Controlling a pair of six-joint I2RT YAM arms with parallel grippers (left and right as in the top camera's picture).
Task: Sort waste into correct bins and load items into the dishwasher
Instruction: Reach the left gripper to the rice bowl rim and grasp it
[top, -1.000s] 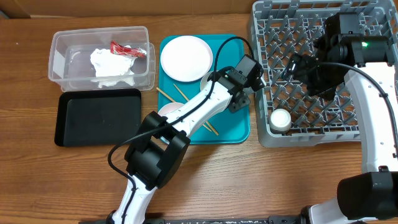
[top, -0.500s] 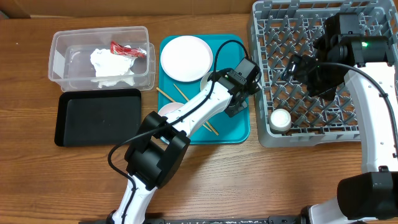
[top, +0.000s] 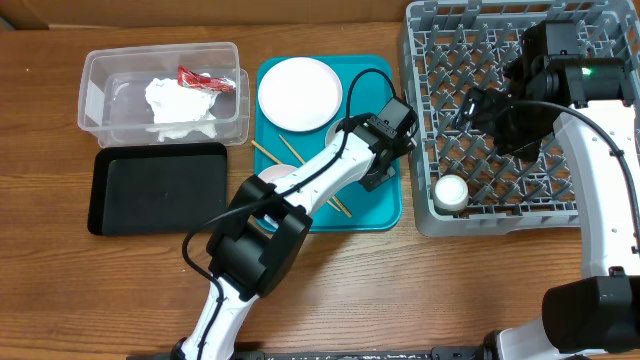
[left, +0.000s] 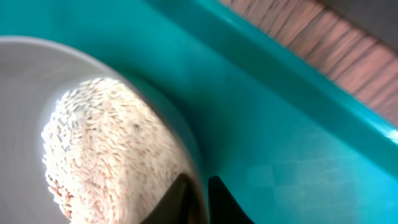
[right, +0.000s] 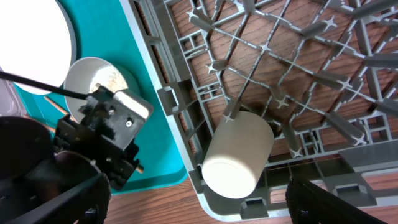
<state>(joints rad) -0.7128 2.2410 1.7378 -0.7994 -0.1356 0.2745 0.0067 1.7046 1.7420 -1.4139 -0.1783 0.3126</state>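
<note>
Two bowls sit on the teal tray (top: 385, 210): the rice bowl (right: 93, 71) toward its 2 o'clock side, the other bowl (top: 272, 178) at its 8 o'clock edge. Your left gripper (left: 199, 198) pinches the rice bowl's rim, one finger inside, one outside, beside the single heap of rice (left: 112, 149). One plate (top: 300, 93) lies at the tray's 11 o'clock, and two chopsticks (top: 290, 150) slant between the bowls. One cup (top: 450, 192) stands at the 7 o'clock corner of the dish rack (top: 415, 100). Your right gripper (top: 478, 108) hangs over the rack, fingers spread wide, holding nothing. One napkin (top: 180, 105) and one red wrapper (top: 205, 79) lie in the clear tub (top: 95, 95); one black tray (top: 160, 190) sits at its 6 o'clock.
</note>
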